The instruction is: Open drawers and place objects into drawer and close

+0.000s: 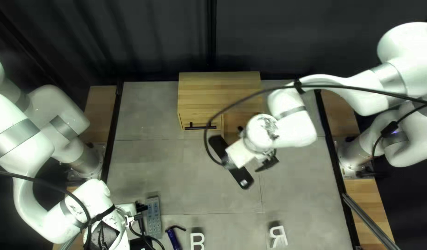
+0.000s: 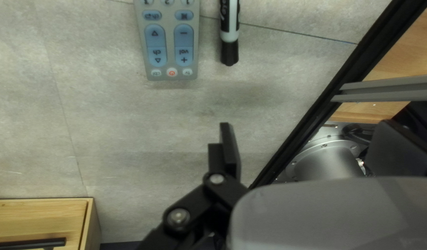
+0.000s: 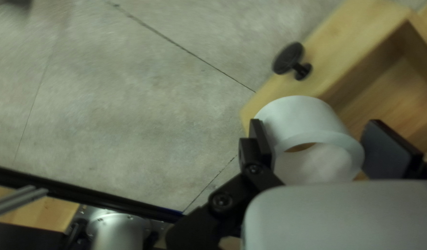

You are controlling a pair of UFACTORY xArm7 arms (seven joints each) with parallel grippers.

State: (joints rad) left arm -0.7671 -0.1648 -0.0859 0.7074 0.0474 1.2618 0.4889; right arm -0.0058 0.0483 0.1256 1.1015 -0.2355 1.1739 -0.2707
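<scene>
Right gripper (image 1: 250,165) clamped on a tape roll (image 3: 306,115), at the cabinet's (image 1: 218,88) 5 o'clock.
The roll overlaps the open drawer's (image 3: 347,41) front corner in the right wrist view; left gripper (image 1: 140,220), fingers apart, at 7 o'clock in the top left view, remote (image 1: 154,218) at its 3 o'clock.

The surface (image 1: 144,162) is mottled grey, crossed by thin dark seams, with a black strip along its left and right edges. A pale wooden cabinet (image 1: 218,95) sits at the middle of the far edge, its open drawer (image 3: 334,51) reaching out toward the near edge. A long black part of the right arm's wrist, partly hidden, hangs before the cabinet. Toward the near edge lie a grey remote (image 1: 154,217), a marker (image 2: 229,32) just beside it, a blue stick-like thing (image 1: 174,239), and a white B (image 1: 197,240) and R (image 1: 278,236).
</scene>
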